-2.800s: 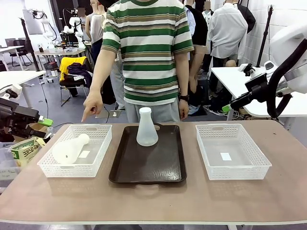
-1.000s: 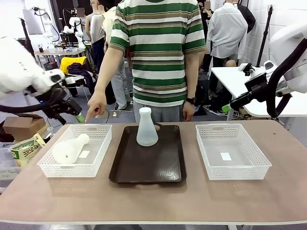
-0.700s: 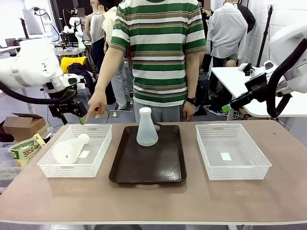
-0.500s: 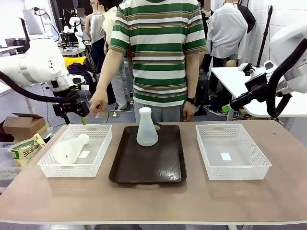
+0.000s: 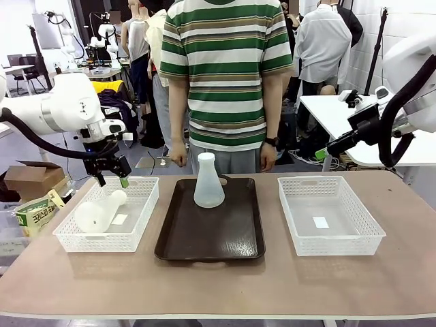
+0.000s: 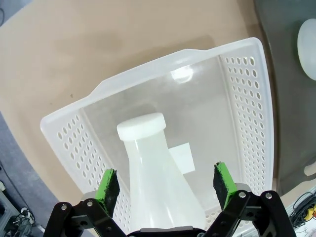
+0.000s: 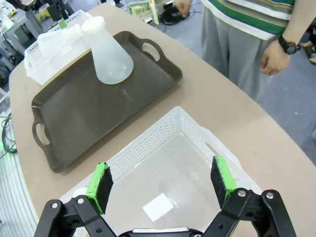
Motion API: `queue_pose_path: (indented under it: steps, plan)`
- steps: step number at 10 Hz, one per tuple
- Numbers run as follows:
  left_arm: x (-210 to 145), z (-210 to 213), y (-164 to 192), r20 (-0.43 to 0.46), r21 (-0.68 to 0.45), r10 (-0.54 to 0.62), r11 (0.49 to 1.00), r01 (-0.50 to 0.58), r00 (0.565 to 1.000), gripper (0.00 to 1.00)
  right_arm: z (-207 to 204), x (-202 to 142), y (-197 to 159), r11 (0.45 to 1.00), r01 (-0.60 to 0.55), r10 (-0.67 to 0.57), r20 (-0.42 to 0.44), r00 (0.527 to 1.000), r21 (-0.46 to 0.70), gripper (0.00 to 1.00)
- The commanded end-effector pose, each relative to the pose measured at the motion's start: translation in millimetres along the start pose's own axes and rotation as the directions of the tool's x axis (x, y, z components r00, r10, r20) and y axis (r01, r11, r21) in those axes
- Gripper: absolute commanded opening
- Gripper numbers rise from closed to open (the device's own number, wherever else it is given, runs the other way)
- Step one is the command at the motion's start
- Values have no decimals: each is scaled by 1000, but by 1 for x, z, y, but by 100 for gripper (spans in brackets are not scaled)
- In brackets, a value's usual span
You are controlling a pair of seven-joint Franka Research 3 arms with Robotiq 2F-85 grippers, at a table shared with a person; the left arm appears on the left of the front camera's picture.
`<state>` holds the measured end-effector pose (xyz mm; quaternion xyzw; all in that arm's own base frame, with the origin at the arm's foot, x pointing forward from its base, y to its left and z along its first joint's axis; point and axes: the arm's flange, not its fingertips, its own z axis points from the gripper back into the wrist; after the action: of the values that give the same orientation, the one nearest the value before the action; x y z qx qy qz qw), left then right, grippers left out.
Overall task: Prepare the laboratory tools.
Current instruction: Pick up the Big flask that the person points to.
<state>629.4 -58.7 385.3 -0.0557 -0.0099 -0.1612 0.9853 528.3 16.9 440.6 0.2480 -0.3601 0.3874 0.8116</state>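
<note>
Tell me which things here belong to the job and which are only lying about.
Job: lying flask, in the left basket; upright flask, on the dark tray; left gripper, open; dark tray; left basket.
Lying about: right basket; green packet.

A brown table [image 5: 218, 286] stands in a big, bright room. The floor [image 5: 71, 167] is grey. Behind the table's far right corner is a white table [image 5: 334, 112]. A cardboard box [image 5: 27, 178] sits on the floor past the left edge. The wall [image 5: 364, 41] at the back right is white.
</note>
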Motion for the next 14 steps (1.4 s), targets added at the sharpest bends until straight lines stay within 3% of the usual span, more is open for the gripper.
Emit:
queue_pose_path:
  steps: [1, 13, 14]
  plan:
    - [0, -15, 0, 7, 31, -18, 999, 18, 1000, 100, -1, 0, 0, 1000, -1, 1, -3, 1000, -11, 100]
    - [4, -63, -4, 1, 112, -5, 994, 5, 1000, 100, -1, 0, 0, 1000, -1, 1, -3, 1000, -11, 100]
    - [4, -63, -5, 2, 115, -6, 993, 6, 1000, 96, -1, 0, 0, 1000, -1, 1, -3, 1000, -11, 100]
